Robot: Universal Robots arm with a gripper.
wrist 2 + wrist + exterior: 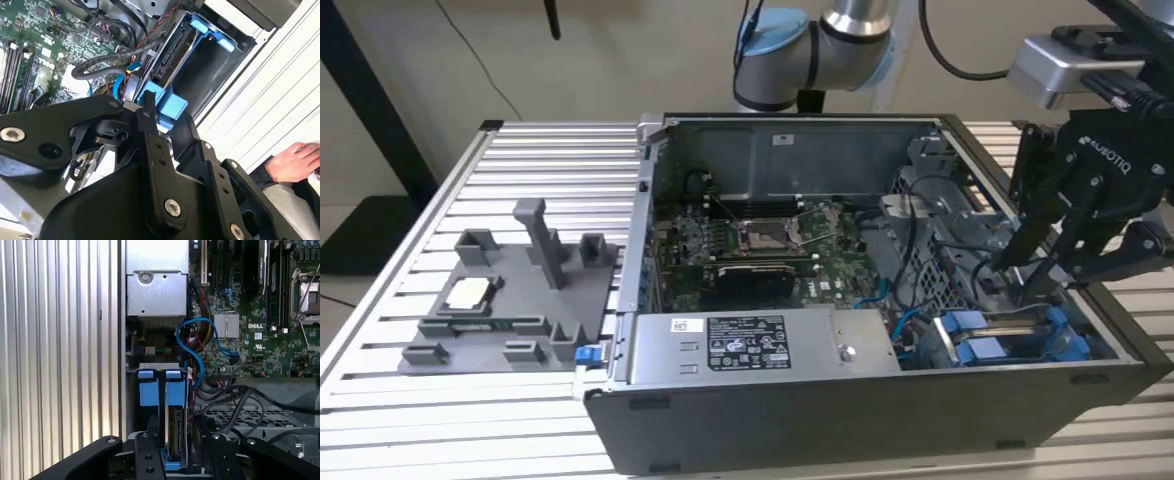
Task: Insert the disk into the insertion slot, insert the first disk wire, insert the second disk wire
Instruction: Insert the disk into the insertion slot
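At the computer case's (854, 420) drive corner, the hand (1014, 280) is narrowed on the disk (176, 432), at its blue frame. That disk sits in the insertion slot (931, 280), beside another blue-fronted carrier (148, 390).

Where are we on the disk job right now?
The disk appears to be in the insertion slot. The gripper is at its blue carrier; full seating is unclear. Neither wire looks plugged in: the blue cable loops loose beside the slot.
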